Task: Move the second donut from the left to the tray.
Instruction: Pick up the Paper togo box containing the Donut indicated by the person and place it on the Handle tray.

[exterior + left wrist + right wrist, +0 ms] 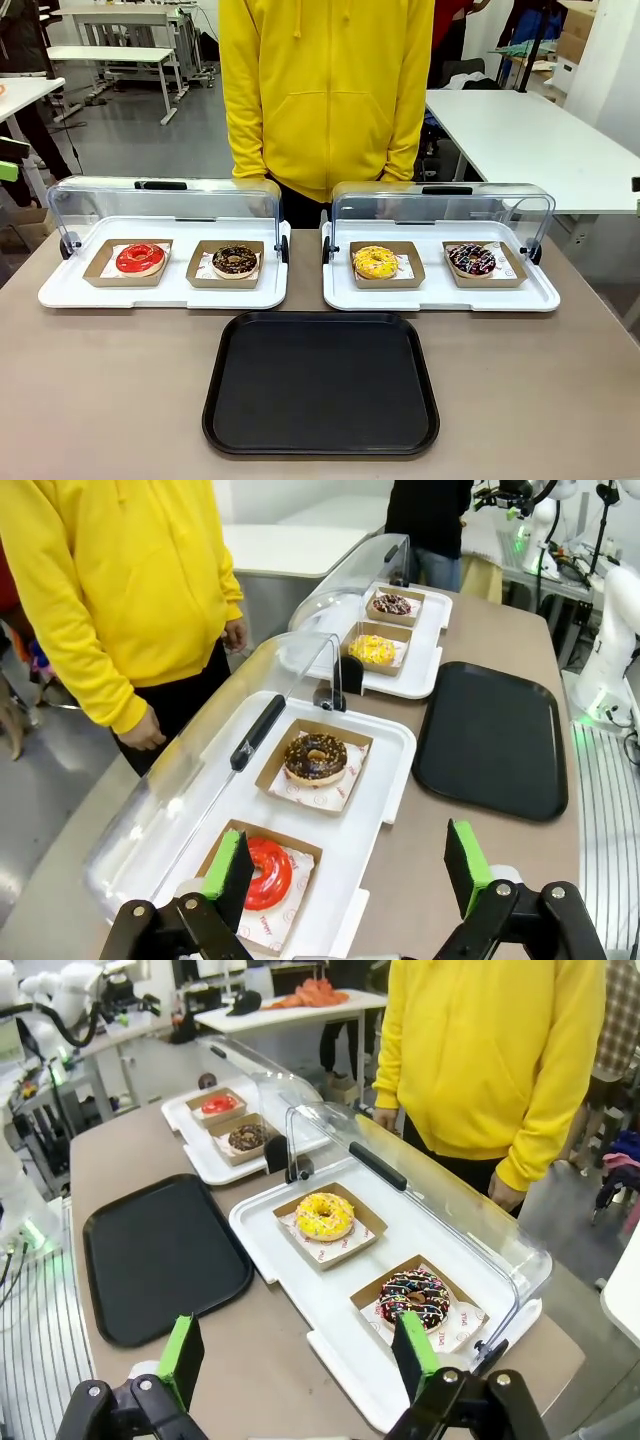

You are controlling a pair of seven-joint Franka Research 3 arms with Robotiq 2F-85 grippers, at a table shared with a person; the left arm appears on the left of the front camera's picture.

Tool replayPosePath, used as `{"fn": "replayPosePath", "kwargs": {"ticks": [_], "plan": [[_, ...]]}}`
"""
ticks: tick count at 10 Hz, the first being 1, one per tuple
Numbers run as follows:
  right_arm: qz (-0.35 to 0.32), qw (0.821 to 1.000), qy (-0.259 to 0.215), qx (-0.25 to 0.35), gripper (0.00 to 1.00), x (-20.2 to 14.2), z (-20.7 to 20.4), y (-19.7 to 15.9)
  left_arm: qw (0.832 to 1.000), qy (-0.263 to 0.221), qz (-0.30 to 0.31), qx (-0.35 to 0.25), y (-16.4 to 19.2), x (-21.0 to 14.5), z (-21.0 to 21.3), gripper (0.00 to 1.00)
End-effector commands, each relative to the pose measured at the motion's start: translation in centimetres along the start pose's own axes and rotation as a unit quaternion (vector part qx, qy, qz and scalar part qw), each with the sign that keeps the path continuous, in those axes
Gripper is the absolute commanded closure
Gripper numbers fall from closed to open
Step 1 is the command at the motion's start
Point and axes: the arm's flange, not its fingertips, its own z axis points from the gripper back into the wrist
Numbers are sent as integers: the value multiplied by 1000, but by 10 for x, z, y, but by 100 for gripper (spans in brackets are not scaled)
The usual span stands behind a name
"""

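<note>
Sitting in its brown cardboard holder (203,272), the second donut from the left (235,261) lies on the left white tray (160,294), just beside the red-glazed donut (140,258). The black tray (320,383) lies nearer on the table, apart from it. The left gripper (348,870) hangs over that white tray's end, fingers spread wide, holding nothing. The right gripper (297,1355) gapes wide too.

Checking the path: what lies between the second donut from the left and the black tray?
Front view: only the cardboard holder around the donut, the white tray's lip and bare table.
</note>
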Motion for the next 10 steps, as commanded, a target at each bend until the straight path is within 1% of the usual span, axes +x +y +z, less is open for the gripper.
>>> {"fn": "replayPosePath", "kwargs": {"ticks": [1, 10], "plan": [[15, 1000, -7, -1, 0, 4, 2, -2, 1000, -9, -3, -4, 0, 1, 0, 0], [15, 1000, -7, -1, 0, 4, 2, -2, 1000, -9, -3, -4, 0, 1, 0, 0]]}}
